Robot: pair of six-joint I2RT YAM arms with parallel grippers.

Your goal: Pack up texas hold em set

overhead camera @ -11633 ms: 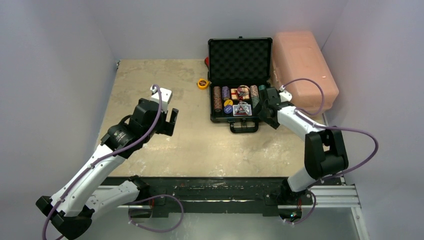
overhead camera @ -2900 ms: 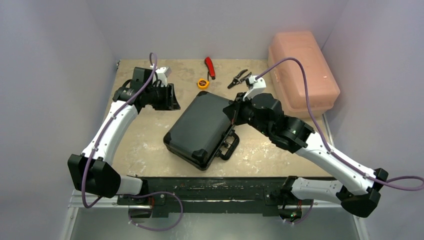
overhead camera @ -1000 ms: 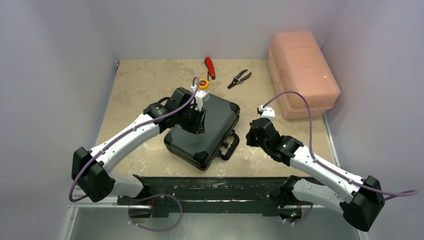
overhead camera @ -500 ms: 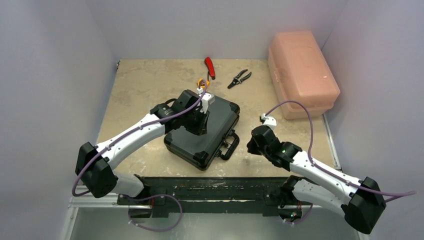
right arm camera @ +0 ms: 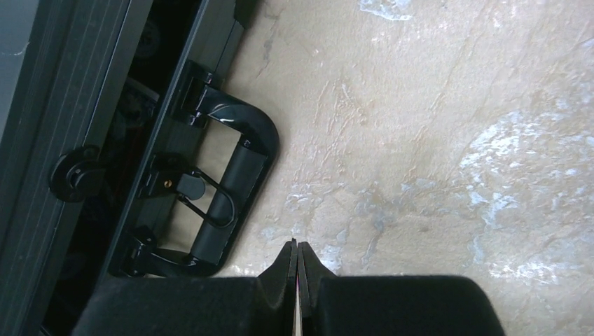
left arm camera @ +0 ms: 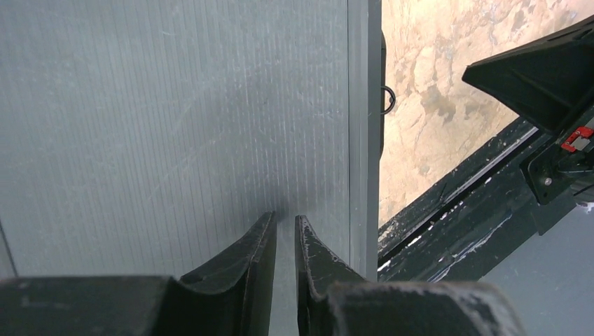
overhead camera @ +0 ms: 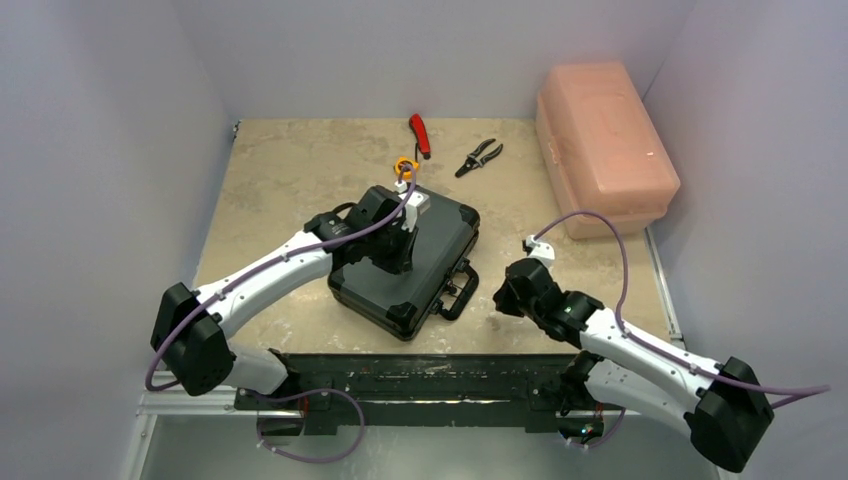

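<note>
Briefcase [overhead camera: 440,238] is found not quite closed, diagonal on the worktop [overhead camera: 300,170], handle [overhead camera: 458,290] turned toward the right hand [right arm camera: 295,245], fingers together, just beside it. Left hand [left arm camera: 285,222], fingers nearly together and empty, is held over the lid.

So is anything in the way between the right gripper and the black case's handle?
No, nothing visible. Only bare table lies between the right gripper and the handle.
</note>
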